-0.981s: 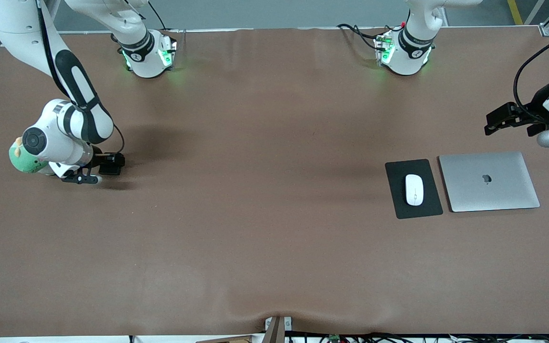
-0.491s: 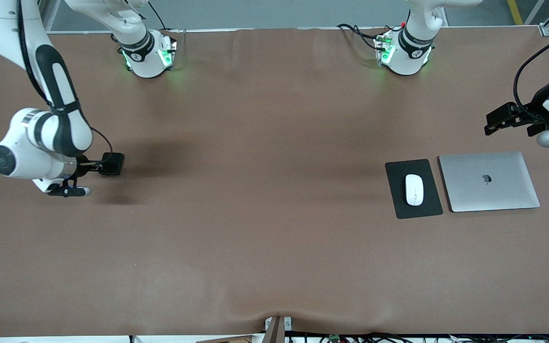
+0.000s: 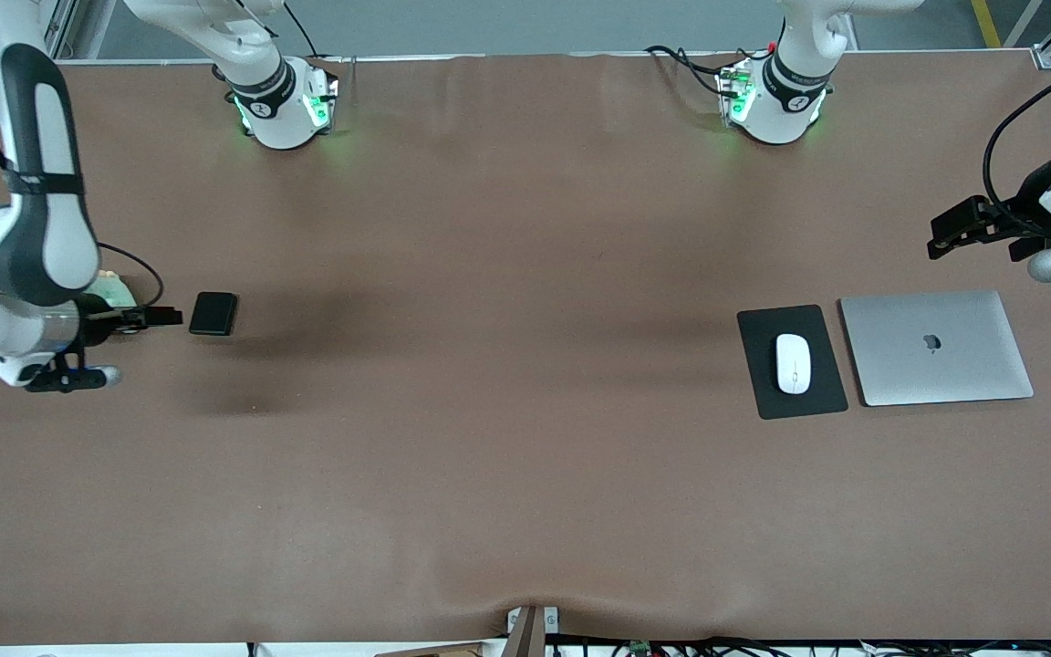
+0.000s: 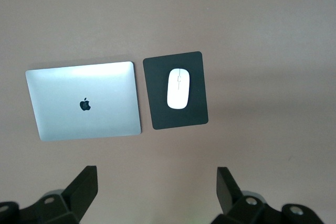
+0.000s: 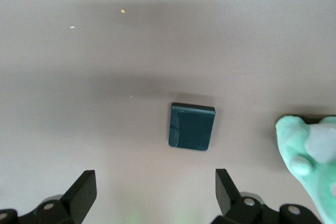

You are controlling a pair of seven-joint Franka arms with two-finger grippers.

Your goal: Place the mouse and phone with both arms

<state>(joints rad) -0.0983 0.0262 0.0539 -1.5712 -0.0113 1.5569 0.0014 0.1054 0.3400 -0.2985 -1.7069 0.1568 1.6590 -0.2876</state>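
Both pairs of blunt black fingers stand wide and empty: the right gripper (image 3: pixel 138 318) hangs over the matte brown table (image 3: pixel 489 456) at the right arm's end, the left gripper (image 3: pixel 945 239) waits over the left arm's end. Nearest the front camera, the glossy white oval mouse (image 3: pixel 793 363) lies on a flat black mouse pad (image 3: pixel 813 397), beside a smooth silver laptop (image 3: pixel 936 347). Slightly farther, the black rounded phone (image 3: pixel 213 313) lies flat near a soft mint-green plush toy (image 5: pixel 310 153).

White mouse (image 3: pixel 793 363) flat on black pad; black phone (image 3: pixel 213 313) flat on table, right arm's end.
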